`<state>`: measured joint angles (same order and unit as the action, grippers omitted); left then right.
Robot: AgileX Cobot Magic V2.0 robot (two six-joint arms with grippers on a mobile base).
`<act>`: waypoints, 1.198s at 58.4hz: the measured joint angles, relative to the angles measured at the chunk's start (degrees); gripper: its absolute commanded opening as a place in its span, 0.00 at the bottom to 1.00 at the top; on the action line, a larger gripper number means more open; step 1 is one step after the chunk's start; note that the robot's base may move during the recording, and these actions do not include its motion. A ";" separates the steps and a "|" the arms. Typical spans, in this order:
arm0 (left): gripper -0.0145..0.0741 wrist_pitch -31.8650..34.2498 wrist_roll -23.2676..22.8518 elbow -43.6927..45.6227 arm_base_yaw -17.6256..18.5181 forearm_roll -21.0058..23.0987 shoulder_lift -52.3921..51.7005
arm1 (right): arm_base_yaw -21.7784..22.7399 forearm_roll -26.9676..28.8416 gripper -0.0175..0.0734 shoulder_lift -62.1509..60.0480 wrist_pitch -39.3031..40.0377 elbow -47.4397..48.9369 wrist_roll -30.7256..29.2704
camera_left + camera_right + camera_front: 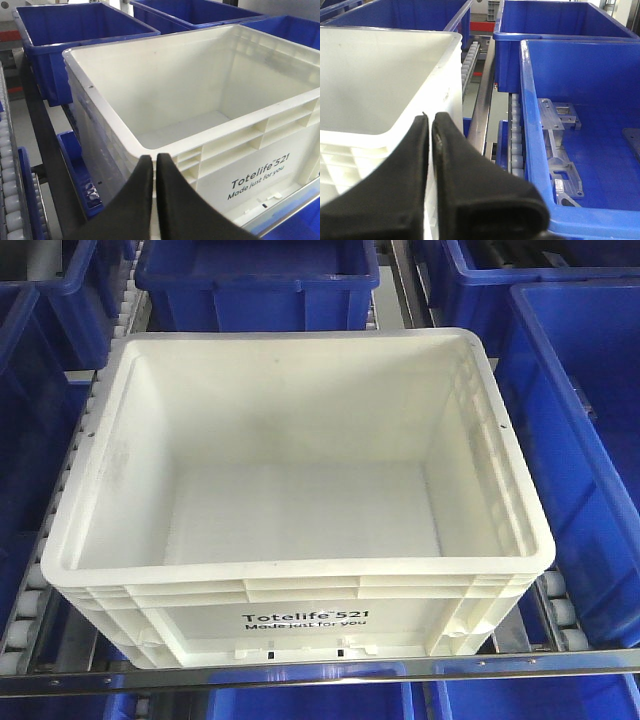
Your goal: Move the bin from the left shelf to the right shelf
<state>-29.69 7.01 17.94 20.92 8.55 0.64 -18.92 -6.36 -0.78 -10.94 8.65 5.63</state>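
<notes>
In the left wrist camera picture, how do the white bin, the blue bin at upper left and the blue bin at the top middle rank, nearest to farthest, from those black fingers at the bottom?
From the left gripper, shut with nothing between its fingers:
1. White bin, directly ahead, its near corner just beyond the fingertips.
2. Blue bin at upper left, behind the white bin's left side.
3. Blue bin at the top middle, farthest back.

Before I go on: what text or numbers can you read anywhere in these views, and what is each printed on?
"Totelife 521": black print on the front wall of the white bin, readable in the front and left wrist views.
"Made just for you": smaller line right under it, same wall.
Blue bins: no print visible.
Metal parts inside the right blue bin: no markings readable.
</notes>
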 measured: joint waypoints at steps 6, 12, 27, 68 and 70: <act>0.15 0.06 0.00 0.00 0.00 0.00 0.00 | 0.00 0.00 0.18 0.00 0.00 0.00 0.00; 0.15 0.08 0.00 0.00 0.00 0.00 0.00 | 0.00 0.00 0.18 0.00 0.00 0.00 0.00; 0.15 1.50 0.00 -0.76 -0.16 -0.58 0.00 | 0.00 0.00 0.18 0.00 -0.06 0.00 0.00; 0.16 29.69 -4.20 -19.42 -19.21 -4.38 -1.34 | 0.00 0.00 0.18 0.00 -0.31 0.00 0.00; 0.16 29.69 -5.64 -19.42 -19.21 -4.79 -1.34 | 0.00 0.00 0.18 0.00 -0.31 0.00 0.00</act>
<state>0.00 1.37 -1.48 1.71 3.76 -0.70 -18.92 -6.36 -0.78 -11.26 8.65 5.63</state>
